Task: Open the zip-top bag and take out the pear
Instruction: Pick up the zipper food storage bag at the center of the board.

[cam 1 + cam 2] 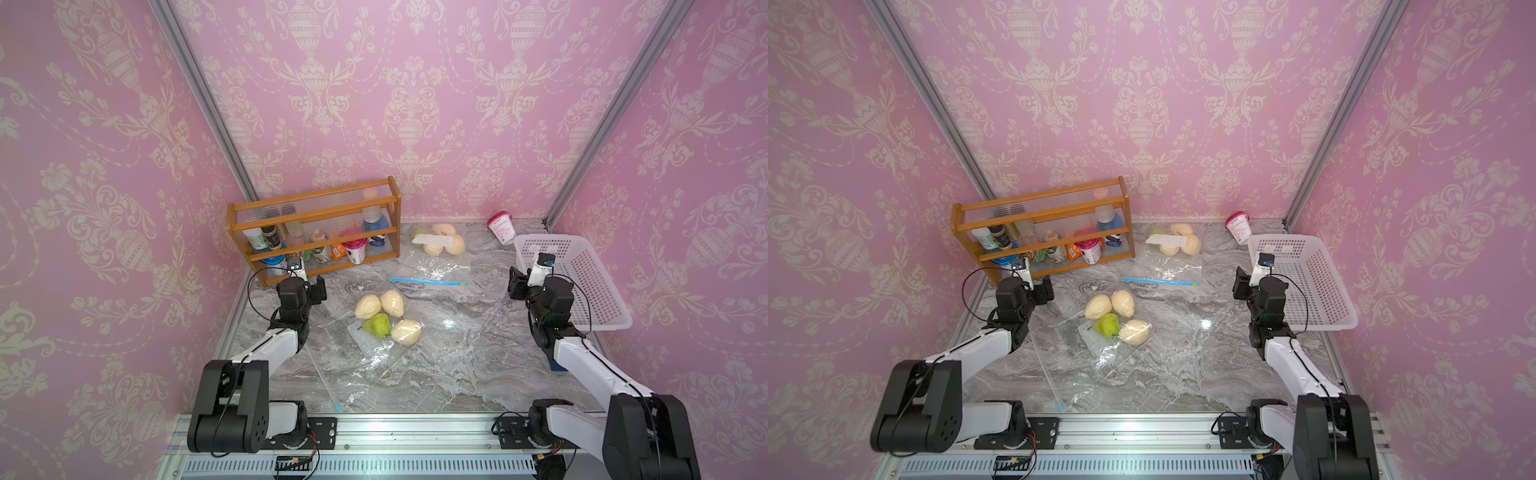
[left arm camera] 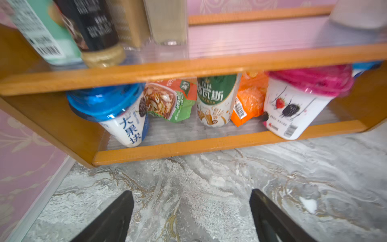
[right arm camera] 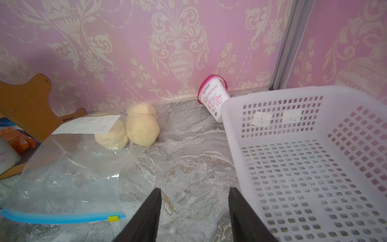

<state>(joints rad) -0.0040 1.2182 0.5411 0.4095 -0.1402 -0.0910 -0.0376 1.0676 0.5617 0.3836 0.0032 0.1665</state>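
Observation:
A green pear (image 1: 378, 325) (image 1: 1106, 325) lies mid-table among three cream-coloured fruits, on or inside a crumpled clear zip-top bag (image 1: 374, 357); which, I cannot tell. That bag's zip strip (image 1: 328, 386) runs toward the front edge. A second clear bag (image 1: 436, 266) (image 3: 69, 174) with a blue zip strip (image 3: 58, 218) lies further back, holding cream fruits (image 3: 142, 130). My left gripper (image 1: 320, 291) (image 2: 191, 201) hovers open and empty left of the pear, facing the rack. My right gripper (image 1: 515, 282) (image 3: 194, 199) stands open and empty beside the basket.
A wooden rack (image 1: 316, 232) (image 2: 188, 69) with bottles, cups and snack packets stands at the back left. A white perforated basket (image 1: 573, 282) (image 3: 293, 157) sits at the right. A pink-lidded cup (image 1: 502, 226) (image 3: 213, 96) lies tipped against the back wall.

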